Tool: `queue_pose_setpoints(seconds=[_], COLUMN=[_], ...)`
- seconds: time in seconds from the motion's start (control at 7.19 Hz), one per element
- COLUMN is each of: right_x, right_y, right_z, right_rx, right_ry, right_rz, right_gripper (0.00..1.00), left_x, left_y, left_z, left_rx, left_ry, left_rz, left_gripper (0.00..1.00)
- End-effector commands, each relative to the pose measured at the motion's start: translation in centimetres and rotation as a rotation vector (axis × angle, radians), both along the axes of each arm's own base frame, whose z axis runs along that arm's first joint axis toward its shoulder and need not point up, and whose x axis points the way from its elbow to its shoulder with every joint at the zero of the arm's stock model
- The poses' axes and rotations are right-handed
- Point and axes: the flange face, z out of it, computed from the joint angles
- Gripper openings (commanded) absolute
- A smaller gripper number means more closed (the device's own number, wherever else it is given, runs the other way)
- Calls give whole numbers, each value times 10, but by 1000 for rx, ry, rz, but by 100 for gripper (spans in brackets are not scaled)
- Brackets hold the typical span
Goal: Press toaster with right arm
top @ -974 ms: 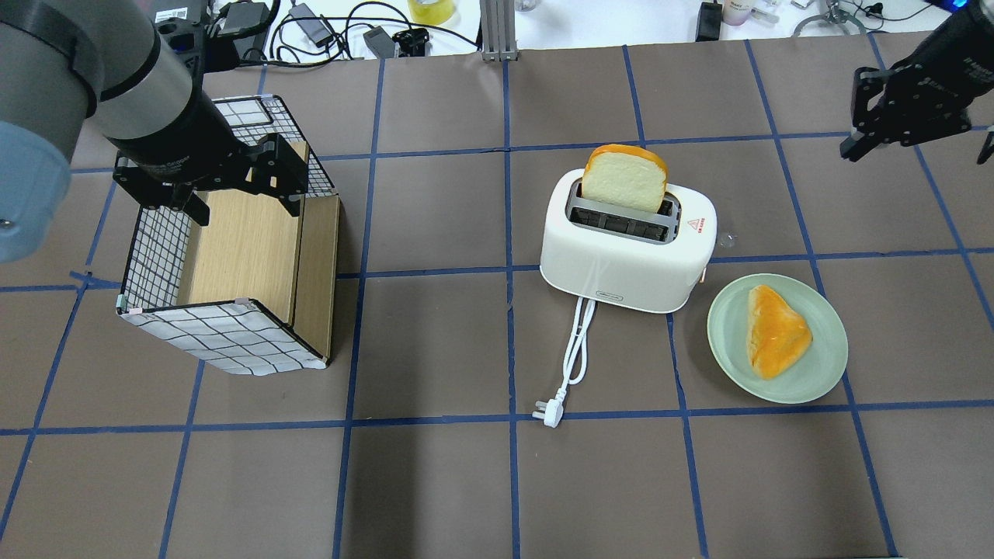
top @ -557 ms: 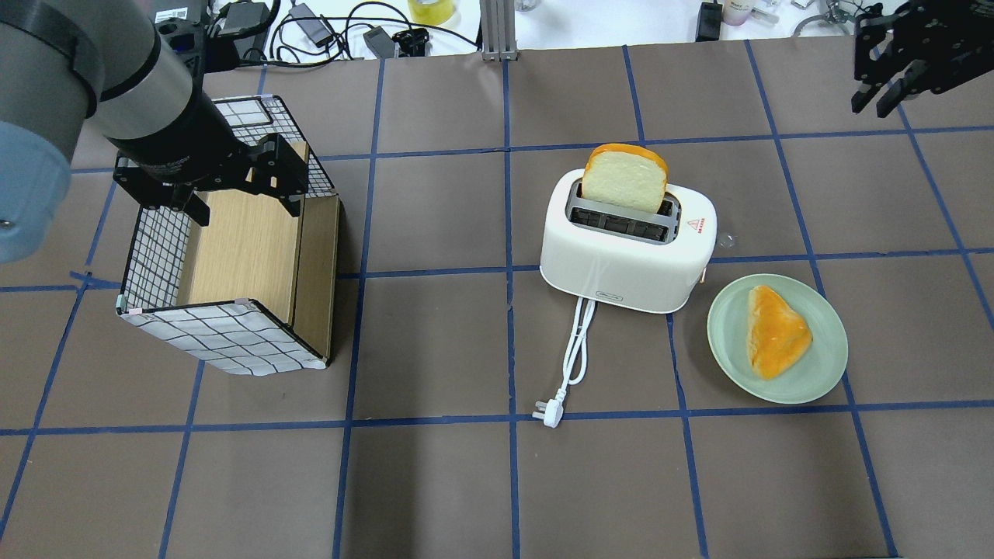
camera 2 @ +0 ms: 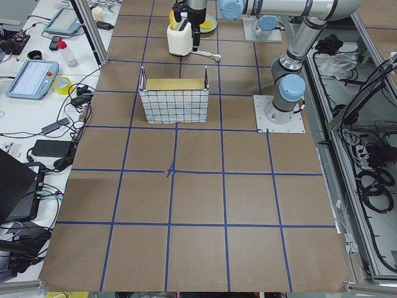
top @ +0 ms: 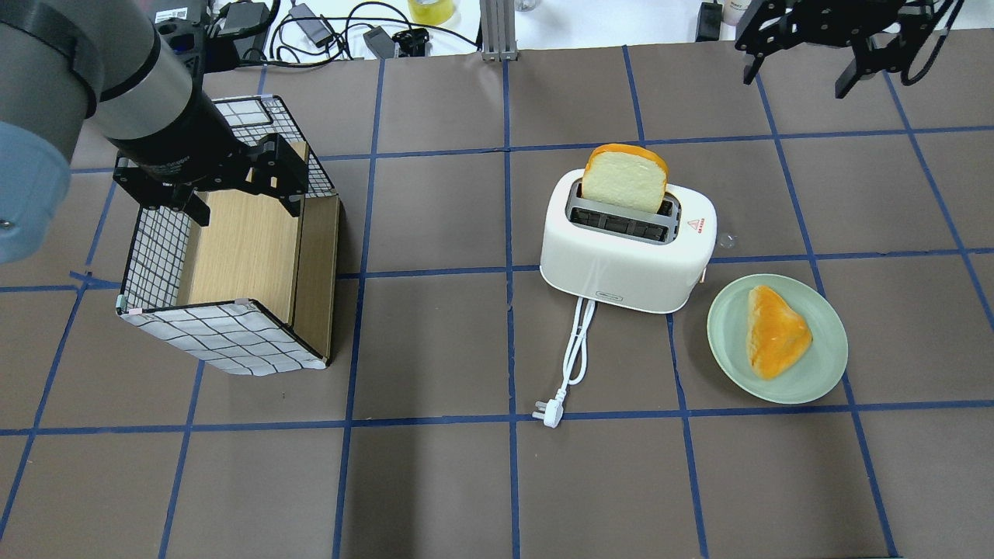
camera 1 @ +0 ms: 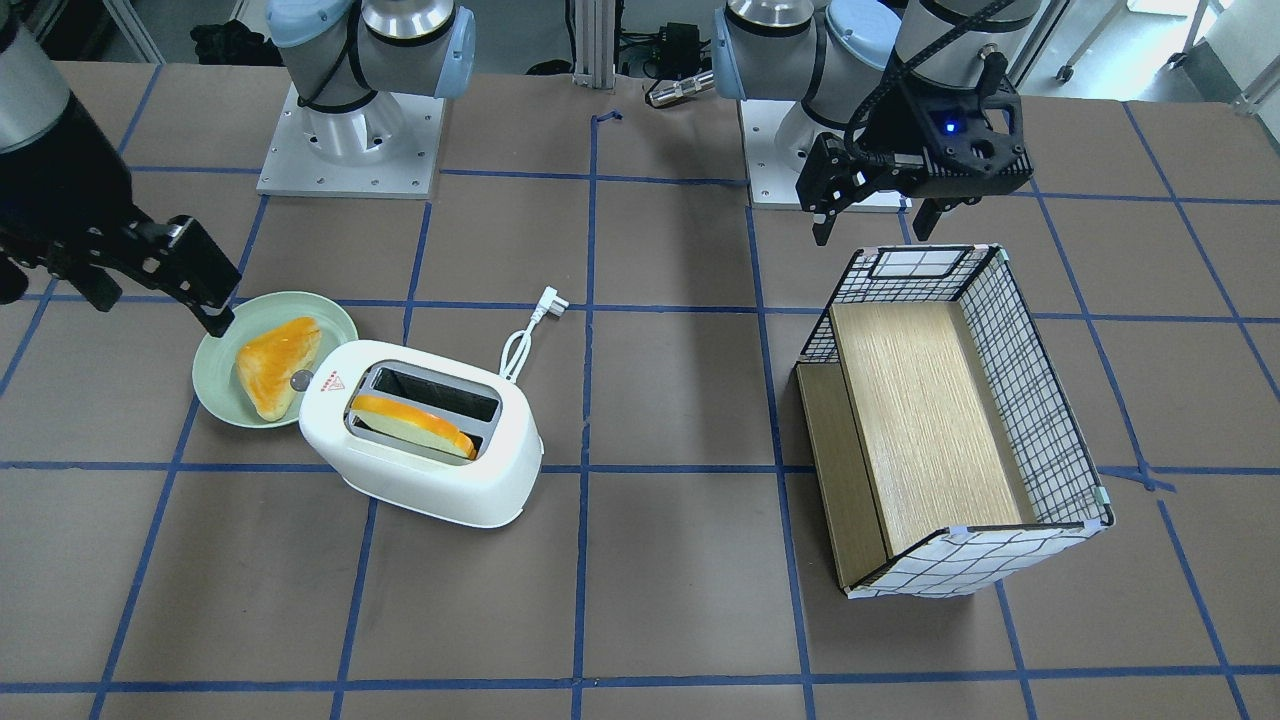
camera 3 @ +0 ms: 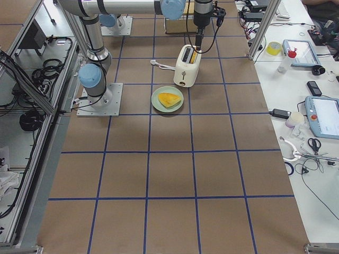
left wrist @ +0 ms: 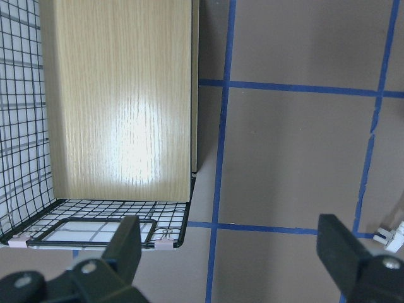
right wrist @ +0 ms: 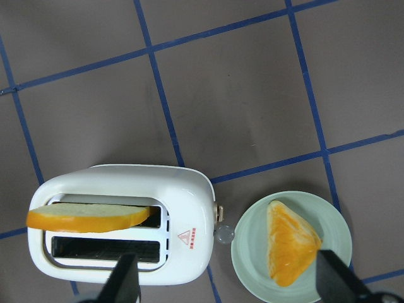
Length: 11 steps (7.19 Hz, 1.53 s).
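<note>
A: If shoved from the side, bound to skate, so treat the toaster (top: 627, 256) as a light, hollow, stiff plastic shell on smooth paper. Expect slippery rounded walls with nothing worth clamping.

B: No grasp, then. Where to push?

A: Straight down, at the end facing the plate (top: 827, 365). Look there for a small tan lever tab (right wrist: 220, 213) and, just beside it toward the plate, a round grey knob (right wrist: 225, 235). Hard to tell from these views which one to press; leaning toward the tab. Go gently: thin plastic, probably sprung.

B: And where to find the thing?

A: Just beside the plate, not touching it. Easy to spot: white, round-cornered, two grey-rimmed slots on top, a red triangle sticker (top: 693, 226) at the plate end, a white cord (top: 578, 341) trailing from one long side to a loose plug (top: 547, 411). Note the bread slice (top: 623, 180) standing tall out of one slot, the other slot bare. Reads as not yet pressed.

B: Claws?

A: Find the right gripper (top: 797, 76) hanging high on the plate's side of the table, fingers spread wide, holding nothing, touching nothing. Find the left gripper (camera 1: 873, 230) likewise wide apart and empty, above the wire basket (top: 225, 341), well apart from the plate, beyond the toaster. Better to narrow the right fingers, or lead with one fingertip, before coming down on so small a target.
</note>
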Motion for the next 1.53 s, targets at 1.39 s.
queue_pose_setpoints(seconds=[1.39], right_x=[54], right_y=[6], right_z=[-6], right_rx=[-31], right_ry=[73], right_rz=[201], right_gripper=[100], left_x=[0], left_y=[0], left_z=[0], left_rx=[0], left_ry=[-2], left_rz=[0], left_gripper=[100])
